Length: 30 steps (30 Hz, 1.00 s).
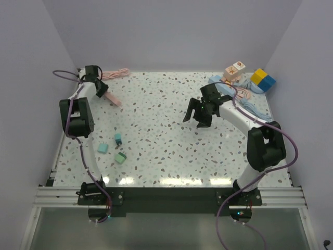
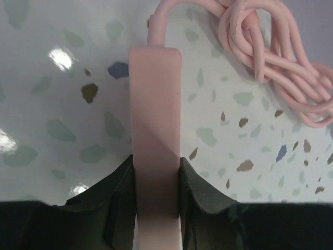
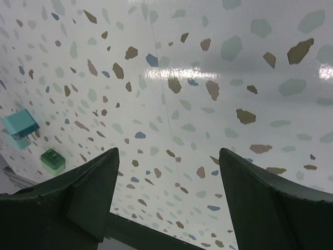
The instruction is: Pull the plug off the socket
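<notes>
Upper left of the top view: the left gripper (image 1: 102, 91) is clenched on the pink strip (image 1: 112, 99), which lies on the table (image 1: 166, 104) and angles down and to the right, away from the fingers. The wrist camera confirms it. The two dark fingers (image 2: 200, 200) press on either side of the strip (image 2: 155, 104), holding it by its near end. Its far end runs into the pink cable (image 2: 270, 57), coiled at the upper right of that view.

The right gripper (image 1: 193, 121) hangs over the middle of the table, right of centre, with its jaws spread and nothing between them. Its own camera shows only speckled tabletop between the wide fingers (image 3: 88, 192).

Where's the plug? The part of the strip's face that shows in the wrist view looks bare, with no plug on it. The stretch under the fingers is hidden, and the top view is too small to settle it.

Three small teal and green pieces (image 1: 103, 148) sit at centre left, well apart from the strip. Two of them turn up at the left edge of the right wrist view (image 3: 19, 125). They may be plugs, but I can't say for sure.

My read is that the socket end is secured. If a plug remains seated, the pull itself is not yet done, because the free gripper is nowhere near the strip. It would have to cross the table, close on the plug and draw it out while the left holds firm.
</notes>
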Available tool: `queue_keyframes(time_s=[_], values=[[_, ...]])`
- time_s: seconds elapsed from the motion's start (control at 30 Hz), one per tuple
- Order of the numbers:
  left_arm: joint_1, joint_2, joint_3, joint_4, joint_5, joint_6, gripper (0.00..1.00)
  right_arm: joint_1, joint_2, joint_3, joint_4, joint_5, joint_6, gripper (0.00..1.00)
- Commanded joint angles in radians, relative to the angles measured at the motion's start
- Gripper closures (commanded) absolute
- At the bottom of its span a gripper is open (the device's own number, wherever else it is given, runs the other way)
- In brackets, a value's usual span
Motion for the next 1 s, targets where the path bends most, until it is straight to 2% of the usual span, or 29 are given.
queue_keyframes(time_s=[0.0,0.13,0.2,0.27,0.3,0.37,0.4,0.5,0.53,0.6,0.67,0.73,0.9,0.97], values=[[0.034,-0.035,0.021,0.15,-0.106,-0.117,1.0,-0.017,0.028,0.068,0.018,-0.029,-0.037,0.19],[0.066,0.002,0.081,0.204,-0.154,-0.159,0.99,-0.042,0.044,0.074,0.043,-0.027,-0.042,0.16],[0.089,0.047,0.112,0.234,-0.127,-0.189,0.85,-0.057,0.045,0.068,0.067,-0.016,-0.036,0.12],[0.109,0.088,0.156,0.263,-0.081,-0.223,0.78,-0.082,0.047,0.059,0.089,0.001,-0.025,0.1],[0.111,0.1,0.165,0.285,-0.064,-0.226,0.64,-0.094,0.054,0.054,0.117,-0.002,-0.02,0.09],[0.122,0.136,0.196,0.341,0.031,-0.219,0.49,-0.131,0.068,0.06,0.145,-0.018,-0.007,0.06],[0.129,0.145,0.207,0.349,0.059,-0.223,0.35,-0.143,0.089,0.073,0.148,-0.015,-0.007,0.05],[0.129,0.14,0.216,0.388,0.109,-0.223,0.13,-0.175,0.12,0.145,0.133,0.024,-0.022,0.03],[0.128,0.128,0.187,0.397,0.117,-0.222,0.0,-0.188,0.139,0.165,0.127,0.037,-0.027,0.02],[0.129,0.069,0.133,0.434,0.146,-0.214,0.0,-0.214,0.157,0.232,0.1,0.082,-0.027,0.02],[0.129,-0.02,0.028,0.47,0.16,-0.205,0.0,-0.234,0.173,0.278,0.11,0.094,-0.019,0.02],[0.126,-0.092,-0.111,0.541,0.194,-0.183,0.0,-0.252,0.186,0.306,0.135,0.187,-0.028,0.02],[0.108,-0.327,-0.325,0.558,0.362,-0.125,0.0,-0.272,0.281,0.444,0.168,0.393,-0.089,0.01],[0.085,-0.439,-0.452,0.596,0.442,-0.09,0.0,-0.272,0.326,0.468,0.214,0.447,-0.167,0.02]])
